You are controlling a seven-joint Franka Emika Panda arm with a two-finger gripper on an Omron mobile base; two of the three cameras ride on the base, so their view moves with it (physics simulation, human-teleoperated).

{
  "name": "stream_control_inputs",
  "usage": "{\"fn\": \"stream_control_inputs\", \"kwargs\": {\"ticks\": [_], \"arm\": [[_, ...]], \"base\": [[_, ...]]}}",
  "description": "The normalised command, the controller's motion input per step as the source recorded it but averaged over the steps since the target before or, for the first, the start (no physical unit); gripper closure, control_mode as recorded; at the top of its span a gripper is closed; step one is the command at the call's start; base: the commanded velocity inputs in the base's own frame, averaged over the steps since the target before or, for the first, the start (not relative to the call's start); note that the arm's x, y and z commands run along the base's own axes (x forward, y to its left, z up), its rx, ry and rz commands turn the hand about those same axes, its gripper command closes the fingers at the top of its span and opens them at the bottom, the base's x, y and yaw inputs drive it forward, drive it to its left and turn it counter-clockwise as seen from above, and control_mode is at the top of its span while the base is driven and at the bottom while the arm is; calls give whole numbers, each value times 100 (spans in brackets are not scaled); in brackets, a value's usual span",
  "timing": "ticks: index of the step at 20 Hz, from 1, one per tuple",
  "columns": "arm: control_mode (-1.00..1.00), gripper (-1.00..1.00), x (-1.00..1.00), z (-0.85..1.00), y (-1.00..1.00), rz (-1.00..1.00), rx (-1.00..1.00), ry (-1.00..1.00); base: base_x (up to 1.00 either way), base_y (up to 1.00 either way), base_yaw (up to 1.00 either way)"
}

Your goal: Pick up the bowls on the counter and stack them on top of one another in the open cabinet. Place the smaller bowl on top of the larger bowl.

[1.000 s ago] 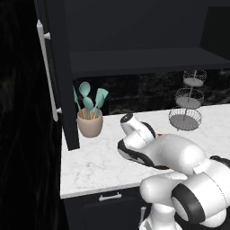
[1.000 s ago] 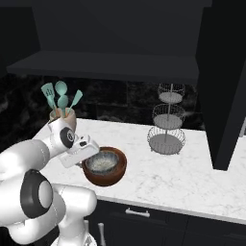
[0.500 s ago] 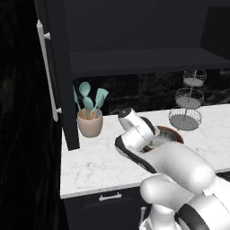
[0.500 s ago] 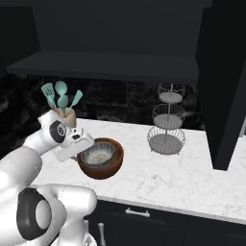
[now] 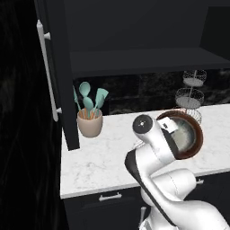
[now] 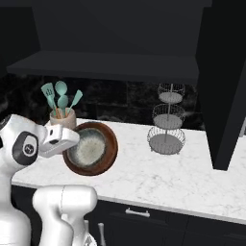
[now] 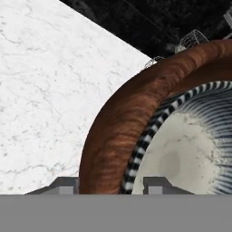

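Overhead, the open black cabinet point(image 6: 120, 67) shows its dark shelf above the white marble counter point(image 6: 192, 178). Lifted off the counter and tipped on edge, the reddish-brown larger bowl point(image 6: 109, 153) carries the smaller bowl point(image 6: 86, 149), grey and speckled, nested inside it. A wire three-tier stand point(image 6: 167, 122) sits near the back wall, and a beige crock of teal spoons point(image 5: 90, 121) stands beside the cabinet door. Clamped over the larger bowl's rim is the gripper point(image 7: 111, 185), one finger outside, one inside.
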Motion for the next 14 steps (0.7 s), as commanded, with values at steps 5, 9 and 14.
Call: {"fn": "stream_control_inputs", "kwargs": {"ticks": [5, 9, 14], "arm": [[-100, 100, -80, 100, -7, 2, -6, -45], [-100, 100, -56, 100, 0, 0, -9, -32], [-100, 100, -30, 100, 0, 0, -10, -23]], "base": [[0, 0, 0], [0, 0, 0], [0, 0, 0]]}}
